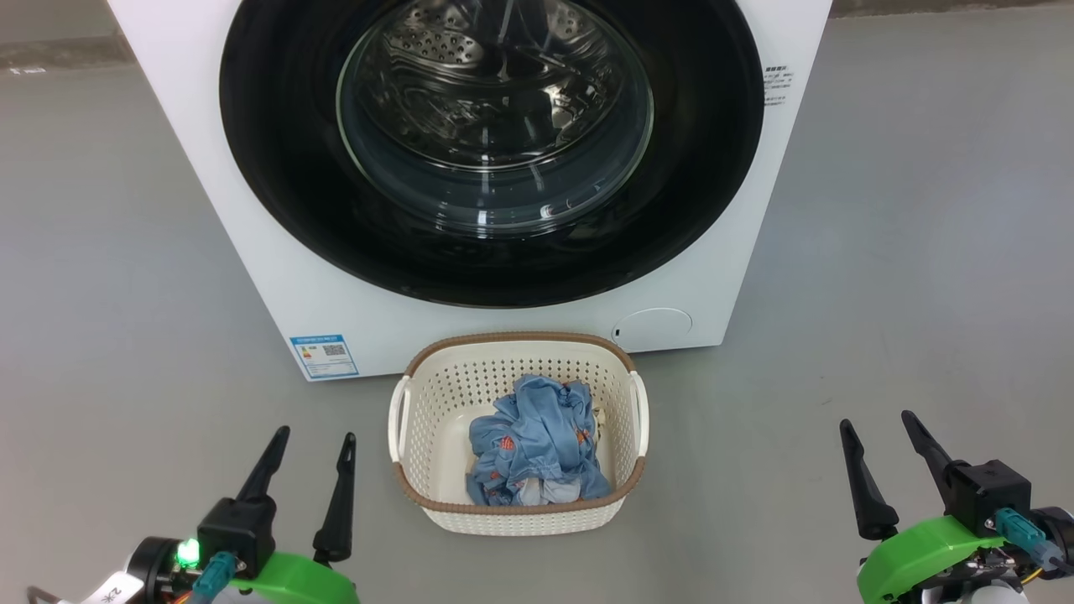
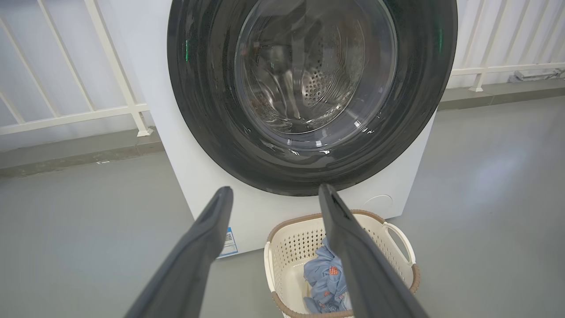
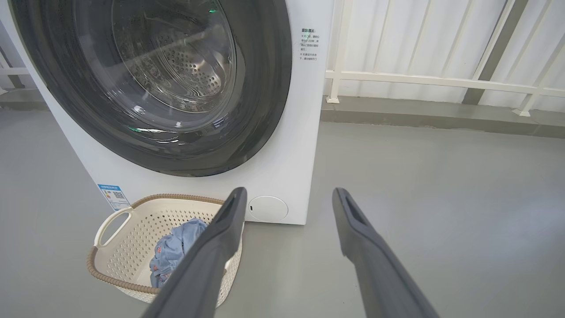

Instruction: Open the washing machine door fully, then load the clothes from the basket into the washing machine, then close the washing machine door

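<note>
Grey floor (image 1: 126,335), basket (image 1: 470,377) holding clothes (image 1: 537,445), possibly several

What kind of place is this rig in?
Probably a staged laundry test area, not a home: washing machine freestanding on a grey floor, basket of clothes before it, white railing behind.

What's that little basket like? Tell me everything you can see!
The basket is small and looks like cream-white plastic, full of little holes. It is a rounded rectangle with a brown woven-look rim and a loop handle on each side. It stands upright on the grey floor, just in front of the washing machine. Crumpled blue clothes with orange-red prints lie inside.
</note>
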Controlling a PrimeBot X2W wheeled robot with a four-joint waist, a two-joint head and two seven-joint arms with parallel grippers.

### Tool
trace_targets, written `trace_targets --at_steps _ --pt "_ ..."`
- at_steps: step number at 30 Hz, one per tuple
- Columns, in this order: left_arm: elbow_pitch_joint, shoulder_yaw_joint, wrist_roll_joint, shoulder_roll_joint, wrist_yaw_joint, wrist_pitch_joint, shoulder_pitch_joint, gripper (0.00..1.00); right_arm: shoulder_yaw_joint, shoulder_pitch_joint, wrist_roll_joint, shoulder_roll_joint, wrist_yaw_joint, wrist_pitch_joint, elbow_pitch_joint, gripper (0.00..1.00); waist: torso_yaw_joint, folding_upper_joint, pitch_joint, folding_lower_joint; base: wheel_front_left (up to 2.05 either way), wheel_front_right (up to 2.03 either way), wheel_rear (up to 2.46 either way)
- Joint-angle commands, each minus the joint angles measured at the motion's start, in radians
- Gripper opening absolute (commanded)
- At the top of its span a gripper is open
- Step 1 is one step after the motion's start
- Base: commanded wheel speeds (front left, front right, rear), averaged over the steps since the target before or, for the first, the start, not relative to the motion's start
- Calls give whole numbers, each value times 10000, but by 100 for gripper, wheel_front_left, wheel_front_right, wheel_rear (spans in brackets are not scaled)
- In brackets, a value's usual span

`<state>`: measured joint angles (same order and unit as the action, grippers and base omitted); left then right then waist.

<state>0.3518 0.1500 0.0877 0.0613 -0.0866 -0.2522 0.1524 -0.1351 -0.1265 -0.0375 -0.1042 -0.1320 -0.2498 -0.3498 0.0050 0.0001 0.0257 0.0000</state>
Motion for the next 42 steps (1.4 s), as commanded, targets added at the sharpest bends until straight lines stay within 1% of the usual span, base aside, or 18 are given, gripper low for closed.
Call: trace_targets --at_steps 1,15,22,28,42 --pt "-128 -359 -48 104 23 -95 362 100 255 -270 17 -97 13 -120 277 100 -3 -1 5 0 0 0 0" --pt "60 -468 -109 68 -35 -95 411 100 283 -273 -118 -159 13 -120 251 100 -25 -1 -9 0 0 1 -1" --pt "31 -456 -222 51 -5 -95 395 100 270 -254 -128 -160 13 -120 306 100 -43 -1 -19 0 36 36 -73" --pt "13 -496 -257 39 27 -95 422 100 253 -285 -167 -196 13 -120 288 100 -58 -1 -2 0 88 88 -175" --pt "31 -545 -304 24 18 -95 447 100 240 -291 -208 -186 13 -120 278 100 -84 -1 -18 0 123 123 -245"
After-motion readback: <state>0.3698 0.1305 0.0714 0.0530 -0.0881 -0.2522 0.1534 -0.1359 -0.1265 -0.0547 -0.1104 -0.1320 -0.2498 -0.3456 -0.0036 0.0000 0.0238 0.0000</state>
